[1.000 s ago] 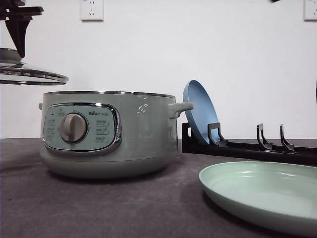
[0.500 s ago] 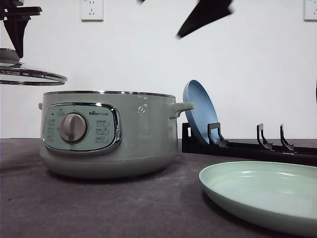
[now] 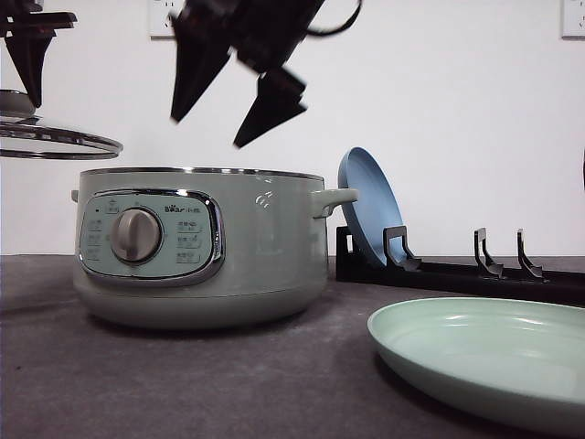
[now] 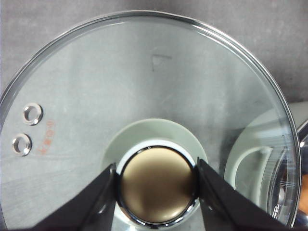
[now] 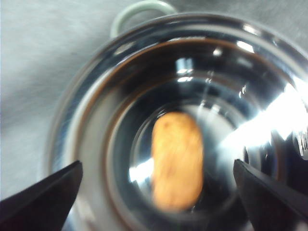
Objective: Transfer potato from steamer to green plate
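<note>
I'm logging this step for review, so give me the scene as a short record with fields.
potato: lying in the steamer's shiny bowl
steamer: open, on the table
lid: held up by its knob, left of the steamer
left gripper: shut on the lid knob
right gripper: open, above the steamer
green plate: on the table, front right
blue plate: upright in the black rack

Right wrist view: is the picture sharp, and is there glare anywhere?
Right wrist view: soft and smeared, the potato blurred, with bright glare on the steamer's shiny inner wall. Front view: the right gripper is motion-blurred. Left wrist view: sharp.
</note>
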{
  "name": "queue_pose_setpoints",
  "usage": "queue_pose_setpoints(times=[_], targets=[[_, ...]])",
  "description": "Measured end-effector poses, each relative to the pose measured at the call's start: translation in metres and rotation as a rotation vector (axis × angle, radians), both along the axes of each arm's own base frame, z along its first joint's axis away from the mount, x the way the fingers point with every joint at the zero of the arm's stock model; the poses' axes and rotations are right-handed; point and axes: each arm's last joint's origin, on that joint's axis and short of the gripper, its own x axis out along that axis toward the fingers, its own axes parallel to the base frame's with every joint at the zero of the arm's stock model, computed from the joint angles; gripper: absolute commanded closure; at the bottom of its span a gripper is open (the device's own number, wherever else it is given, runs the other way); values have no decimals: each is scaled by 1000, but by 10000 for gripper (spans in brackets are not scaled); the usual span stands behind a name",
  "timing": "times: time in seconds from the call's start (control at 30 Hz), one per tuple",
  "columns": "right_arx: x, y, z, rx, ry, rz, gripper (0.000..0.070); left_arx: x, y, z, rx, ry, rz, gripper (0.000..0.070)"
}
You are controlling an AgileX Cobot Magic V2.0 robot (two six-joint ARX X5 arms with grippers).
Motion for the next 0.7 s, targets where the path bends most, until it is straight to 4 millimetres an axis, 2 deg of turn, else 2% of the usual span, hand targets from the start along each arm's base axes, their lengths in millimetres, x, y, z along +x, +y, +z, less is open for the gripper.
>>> queue_pose_setpoints(times=[0.23,0.7], targets=[[15,13,-39,-54,39,22,78,0,0,0,0,2,0,699],[26,23,-75,-89,67,38,89,0,0,0,0,1,0,699]])
